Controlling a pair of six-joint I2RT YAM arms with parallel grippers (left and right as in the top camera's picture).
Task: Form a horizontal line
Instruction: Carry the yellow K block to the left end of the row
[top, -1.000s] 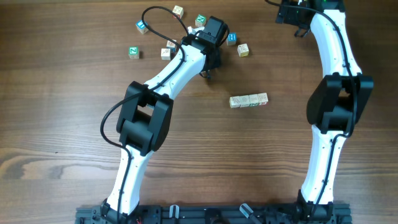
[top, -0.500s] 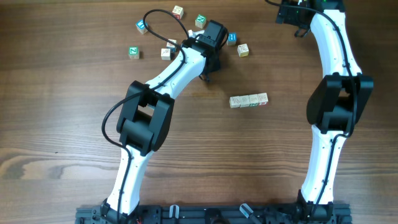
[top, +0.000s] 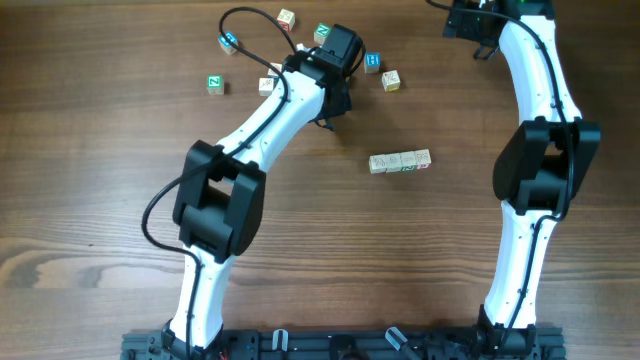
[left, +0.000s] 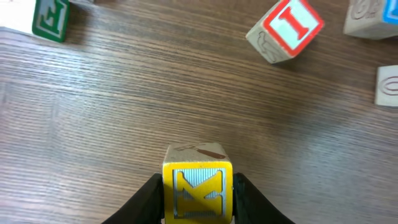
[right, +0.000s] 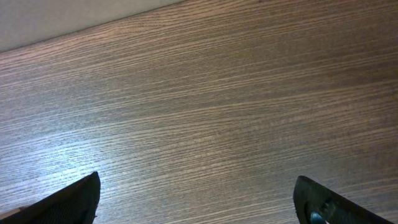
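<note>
Row: a short straight row of cubes (top: 400, 161) lay flat on the table (top: 110, 200). The cubes touched side to side, and their pale faces carried green and red marks too small to read.
Row's place: it sat well apart from the left gripper (left: 198, 208), off toward the right arm's side and nearer the arm bases. It sat farther still from the right gripper (right: 196, 193).
Yellow cube: a yellow cube (left: 198, 186) stood upright between the left fingers (left: 149, 202). Its yellow-framed face read "K", and its pale top bore a brown streak.
Left gripper: it was clenched on the yellow cube, with one finger against each side. The cube was held clear of the wood.
Green cube: a green cube (left: 50, 18) lay ahead of the left gripper and to its left, well apart. Its face read "E" in white.
Red cube: a red cube (left: 286, 30) lay ahead and to the right, tilted in the frame. Its red-bordered face read "I", and a faint line drawing showed on its side.
Blue cube: a blue cube (left: 371, 14) lay just past the red one at the frame edge, with its letter cut off.
Other loose cubes: more cubes lay scattered around the left wrist in the overhead view, their letters too small to read.
Right gripper: it was released, with jaws spread wide over bare wood at the far edge of the table and nothing between them.
</note>
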